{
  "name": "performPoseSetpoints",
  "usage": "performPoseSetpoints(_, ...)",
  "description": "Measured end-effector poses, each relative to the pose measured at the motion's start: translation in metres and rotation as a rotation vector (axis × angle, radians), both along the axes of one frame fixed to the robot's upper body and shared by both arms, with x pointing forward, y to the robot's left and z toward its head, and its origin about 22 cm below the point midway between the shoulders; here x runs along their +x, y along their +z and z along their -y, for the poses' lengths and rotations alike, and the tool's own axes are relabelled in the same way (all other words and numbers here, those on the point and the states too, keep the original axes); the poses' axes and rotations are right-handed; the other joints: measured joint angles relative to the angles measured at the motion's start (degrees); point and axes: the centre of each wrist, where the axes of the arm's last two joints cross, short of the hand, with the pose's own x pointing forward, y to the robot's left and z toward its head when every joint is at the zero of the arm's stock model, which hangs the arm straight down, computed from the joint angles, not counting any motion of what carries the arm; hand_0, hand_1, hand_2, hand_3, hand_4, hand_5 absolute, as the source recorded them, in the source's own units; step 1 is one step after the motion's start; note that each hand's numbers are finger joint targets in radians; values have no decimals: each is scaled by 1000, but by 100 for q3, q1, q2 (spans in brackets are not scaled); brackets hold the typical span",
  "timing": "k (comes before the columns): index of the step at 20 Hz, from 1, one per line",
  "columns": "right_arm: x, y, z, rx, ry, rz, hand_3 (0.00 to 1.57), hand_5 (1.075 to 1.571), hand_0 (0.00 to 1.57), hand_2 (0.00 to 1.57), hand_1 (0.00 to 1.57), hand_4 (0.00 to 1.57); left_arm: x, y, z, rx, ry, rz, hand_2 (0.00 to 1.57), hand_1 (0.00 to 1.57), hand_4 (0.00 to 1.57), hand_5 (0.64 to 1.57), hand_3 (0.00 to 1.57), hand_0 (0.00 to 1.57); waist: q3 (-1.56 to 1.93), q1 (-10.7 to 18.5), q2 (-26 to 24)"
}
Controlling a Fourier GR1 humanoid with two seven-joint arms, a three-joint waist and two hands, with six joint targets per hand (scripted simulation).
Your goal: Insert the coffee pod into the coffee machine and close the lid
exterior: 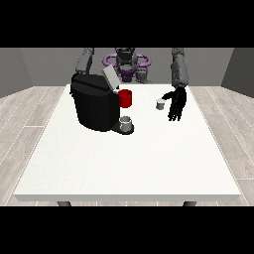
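A black coffee machine (95, 106) is seen on the white table (129, 163), toward the 10 o'clock part of the tabletop. Its grey lid (110, 78) is raised and tilted at the top. A red cup-shaped part (125, 98) is found at the machine's 3 o'clock side, and a small grey cup (126, 124) is set at its 5 o'clock foot, on the base. The hand at the view's left is mostly hidden behind the machine; only bits of it are seen at the machine's left edge. Further right, the small whitish coffee pod (160, 103) is standing on the table, apart from the machine. Just beside it, at its 3 o'clock, the hand at the view's right (176, 104) is held with fingers straight and released, pointing down toward the table, nothing being grasped.
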Motion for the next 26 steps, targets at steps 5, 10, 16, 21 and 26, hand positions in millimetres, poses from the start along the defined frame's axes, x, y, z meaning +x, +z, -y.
performPoseSetpoints(5, 4, 0, 0, 3, -10, -12, 0, 1571, 0, 0, 0, 379, 3, -1, 0, 41, -2, 18, 1147, 1071, 0, 1571, 1082, 1071, -3, 19, -72)
performPoseSetpoints(10, 4, -12, 5, 12, -15, -36, 0, 1571, 0, 0, 0, 335, 7, -2, 11, 104, -13, 31, 1204, 1182, 0, 1571, 1089, 1182, -3, 60, -193)
performPoseSetpoints(16, 4, -18, 6, 3, -13, -64, 0, 1571, 0, 0, 0, 365, 5, -11, 25, 153, -28, 31, 1243, 1249, 105, 1571, 1080, 1249, 6, 15, -325)
performPoseSetpoints(21, 1, -24, 5, 11, -20, -78, 0, 1571, 0, 0, 0, 409, 4, -18, 33, 161, -44, 22, 1297, 1212, 142, 1571, 1204, 1212, 2, 13, -428)
performPoseSetpoints(26, 2, -26, 10, 18, -34, -90, 0, 1571, 0, 0, 0, 341, 4, -24, 40, 168, -69, 32, 1424, 1379, 658, 1571, 1349, 1379, -13, 71, -495)
